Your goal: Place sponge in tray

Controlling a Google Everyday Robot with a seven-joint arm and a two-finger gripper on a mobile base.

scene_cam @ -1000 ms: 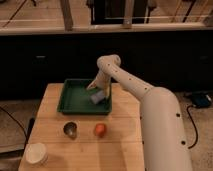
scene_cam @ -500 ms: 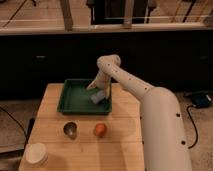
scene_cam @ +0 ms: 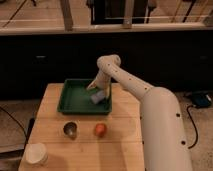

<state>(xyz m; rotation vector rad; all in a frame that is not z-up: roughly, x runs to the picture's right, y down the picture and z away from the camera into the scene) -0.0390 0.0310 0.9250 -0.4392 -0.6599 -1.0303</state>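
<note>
The dark green tray point(scene_cam: 75, 100) lies at the back of the wooden table. The pale blue-grey sponge point(scene_cam: 98, 97) is inside it, at its right side. My gripper point(scene_cam: 97, 90) reaches down from the white arm into the tray's right part, right at the sponge. I cannot tell whether it still holds the sponge.
A small metal cup point(scene_cam: 70, 129) and an orange round object point(scene_cam: 100, 130) stand on the table in front of the tray. A white bowl point(scene_cam: 35, 153) sits at the front left corner. A dark wall and a rail run behind the table.
</note>
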